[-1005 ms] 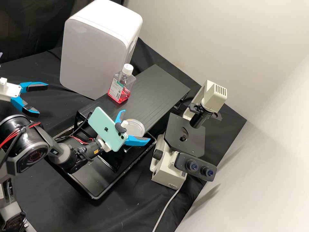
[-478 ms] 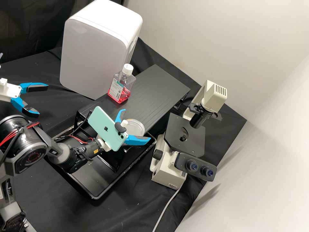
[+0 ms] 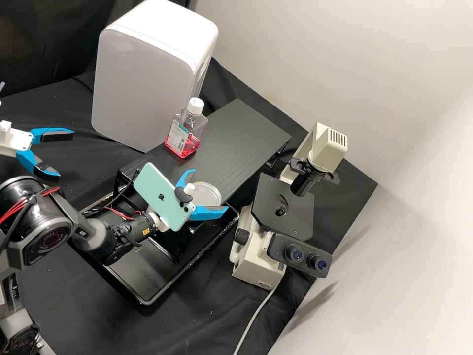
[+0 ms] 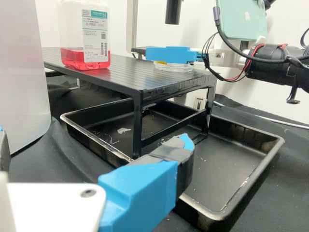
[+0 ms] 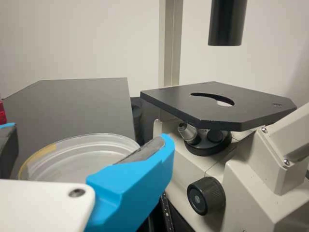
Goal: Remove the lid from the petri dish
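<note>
The clear petri dish (image 3: 206, 193) with its lid on sits at the near corner of the black raised platform (image 3: 236, 143). My right gripper (image 3: 209, 191) is open and straddles the dish, one blue finger on each side, close to the rim. In the right wrist view the dish (image 5: 79, 157) lies between those fingers (image 5: 140, 166). The left wrist view shows the dish (image 4: 173, 66) from the side, behind a right finger (image 4: 171, 53). My left gripper (image 3: 61, 152) hangs open at the far left, well away from the platform, holding nothing.
A flask of red liquid (image 3: 183, 133) stands on the platform's far left edge, before a white box (image 3: 148, 69). The platform rests in a black tray (image 3: 148, 296). A microscope (image 3: 286, 217) stands right of the dish. A mint green phone (image 3: 162, 197) rides on the right wrist.
The right gripper's fingers have drawn in slightly around the dish. The left gripper has barely shifted.
</note>
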Action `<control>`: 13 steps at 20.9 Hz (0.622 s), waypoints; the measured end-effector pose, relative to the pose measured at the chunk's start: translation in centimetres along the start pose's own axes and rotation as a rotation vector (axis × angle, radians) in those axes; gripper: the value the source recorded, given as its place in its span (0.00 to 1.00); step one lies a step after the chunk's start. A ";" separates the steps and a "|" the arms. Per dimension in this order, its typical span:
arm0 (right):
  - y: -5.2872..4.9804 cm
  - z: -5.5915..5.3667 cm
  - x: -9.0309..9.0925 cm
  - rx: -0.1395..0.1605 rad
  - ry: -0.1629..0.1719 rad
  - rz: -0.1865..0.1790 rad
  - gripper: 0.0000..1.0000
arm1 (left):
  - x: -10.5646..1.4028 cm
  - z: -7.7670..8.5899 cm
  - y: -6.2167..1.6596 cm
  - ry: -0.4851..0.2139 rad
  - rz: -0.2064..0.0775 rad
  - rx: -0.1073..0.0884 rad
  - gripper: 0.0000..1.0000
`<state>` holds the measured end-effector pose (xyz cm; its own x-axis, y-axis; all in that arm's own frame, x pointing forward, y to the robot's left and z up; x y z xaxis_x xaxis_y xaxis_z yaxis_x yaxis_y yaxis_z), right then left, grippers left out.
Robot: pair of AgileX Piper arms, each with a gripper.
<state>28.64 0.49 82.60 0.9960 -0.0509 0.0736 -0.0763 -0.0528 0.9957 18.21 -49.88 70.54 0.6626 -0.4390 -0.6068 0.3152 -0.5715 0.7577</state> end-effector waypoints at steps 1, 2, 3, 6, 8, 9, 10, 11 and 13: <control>0.0 0.0 0.0 0.001 -0.002 0.002 0.00 | 0.0 0.0 0.00 0.000 0.000 0.000 1.00; 0.0 0.0 0.0 0.003 -0.003 0.004 0.00 | 0.0 0.0 0.00 0.000 0.000 0.000 1.00; 0.0 0.0 0.0 0.003 -0.003 0.004 0.00 | 0.0 0.0 0.00 0.000 0.000 0.000 1.00; 0.0 0.0 0.0 0.003 -0.003 0.004 0.00 | 0.0 0.0 0.00 0.000 0.000 0.000 1.00; 0.0 0.0 0.0 0.003 -0.003 0.004 0.00 | 0.0 0.0 0.00 0.000 0.000 0.000 1.00; 0.0 0.0 0.0 0.003 -0.003 0.004 0.00 | 0.0 0.0 0.00 0.000 0.000 0.000 1.00; 0.0 0.0 0.0 0.003 -0.003 0.004 0.00 | 0.0 0.0 0.00 0.000 0.000 0.000 1.00; 0.0 0.0 0.0 0.003 -0.003 0.004 0.00 | 0.0 0.0 0.00 0.000 0.000 0.000 1.00; 0.0 0.0 0.0 0.003 -0.001 0.005 0.00 | 0.0 0.0 -0.04 0.001 -0.002 -0.001 1.00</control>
<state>28.64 0.48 82.65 0.9955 -0.0524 0.0789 -0.0818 -0.0551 0.9951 18.22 -49.85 70.50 0.6624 -0.4375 -0.6081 0.3171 -0.5717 0.7567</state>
